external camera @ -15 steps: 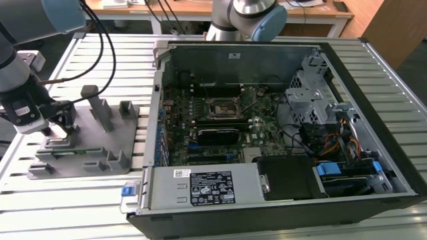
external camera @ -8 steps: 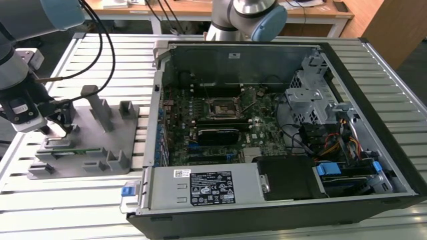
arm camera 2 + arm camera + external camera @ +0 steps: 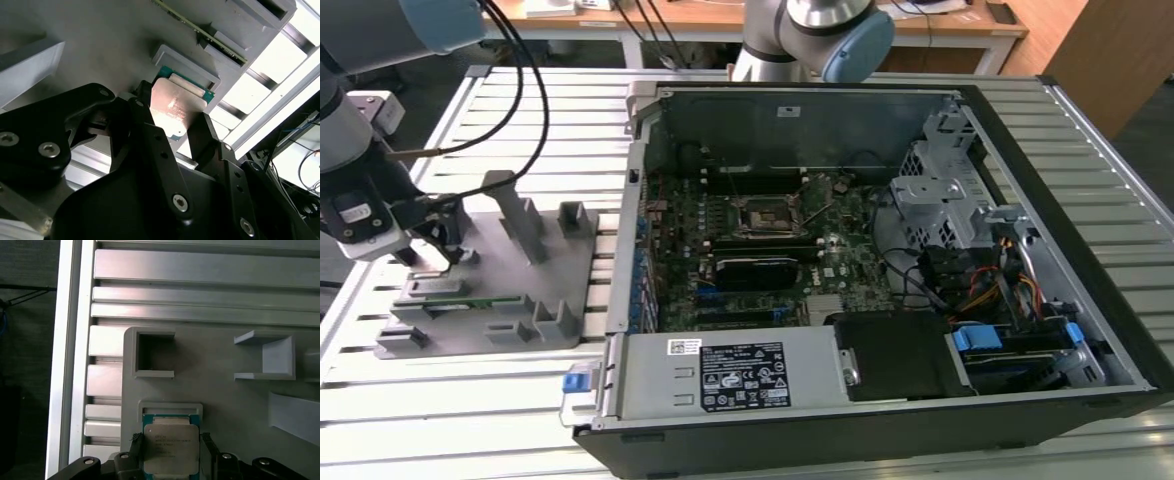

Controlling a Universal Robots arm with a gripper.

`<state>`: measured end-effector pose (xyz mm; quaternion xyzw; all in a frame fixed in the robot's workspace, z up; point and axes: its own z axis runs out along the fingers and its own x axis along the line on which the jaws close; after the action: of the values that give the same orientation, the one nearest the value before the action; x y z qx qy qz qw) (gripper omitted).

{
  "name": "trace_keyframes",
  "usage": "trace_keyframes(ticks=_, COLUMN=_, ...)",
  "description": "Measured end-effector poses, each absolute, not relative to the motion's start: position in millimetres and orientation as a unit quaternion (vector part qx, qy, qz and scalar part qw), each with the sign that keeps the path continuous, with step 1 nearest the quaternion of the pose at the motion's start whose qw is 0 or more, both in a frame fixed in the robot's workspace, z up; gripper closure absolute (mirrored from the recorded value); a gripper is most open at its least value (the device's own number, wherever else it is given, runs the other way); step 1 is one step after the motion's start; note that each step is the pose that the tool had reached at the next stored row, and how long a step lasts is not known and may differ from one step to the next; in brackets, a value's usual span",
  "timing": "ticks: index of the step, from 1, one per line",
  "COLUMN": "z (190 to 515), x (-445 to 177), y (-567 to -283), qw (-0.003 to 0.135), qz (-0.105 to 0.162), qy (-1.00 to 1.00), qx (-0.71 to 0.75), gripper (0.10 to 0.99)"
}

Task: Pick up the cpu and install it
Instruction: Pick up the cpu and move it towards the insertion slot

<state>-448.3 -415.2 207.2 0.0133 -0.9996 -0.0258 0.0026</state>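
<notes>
The cpu (image 3: pixel 171 449) is a flat square chip with a silver-grey top and a thin green edge. It lies in a shallow nest of the grey fixture plate (image 3: pixel 507 300) at the exterior view's left. My gripper (image 3: pixel 432 255) is down over that nest. Both wrist views show its black fingers (image 3: pixel 136 446) pressed against two opposite edges of the cpu (image 3: pixel 175 107), so my gripper (image 3: pixel 171 442) is shut on it. The chip still sits level at the nest. The black-framed motherboard socket (image 3: pixel 765 217) lies inside the open computer case (image 3: pixel 1067 200).
Upright grey fixture blocks (image 3: pixel 520 225) stand on the plate close to the gripper, and a green memory stick (image 3: pixel 460 298) lies in a slot. A square pocket (image 3: pixel 154 354) in the plate is beside the nest. A second robot arm (image 3: pixel 821 35) stands behind the case. The slatted aluminium table (image 3: pixel 454 400) surrounds everything.
</notes>
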Motion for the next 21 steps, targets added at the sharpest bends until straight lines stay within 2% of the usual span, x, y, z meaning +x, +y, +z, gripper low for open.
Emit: trace_keyframes(ticks=21, z=216.8, x=-448.3, y=-415.2, qw=0.003, qz=-0.026, qy=-1.000, qx=0.013, gripper=0.549)
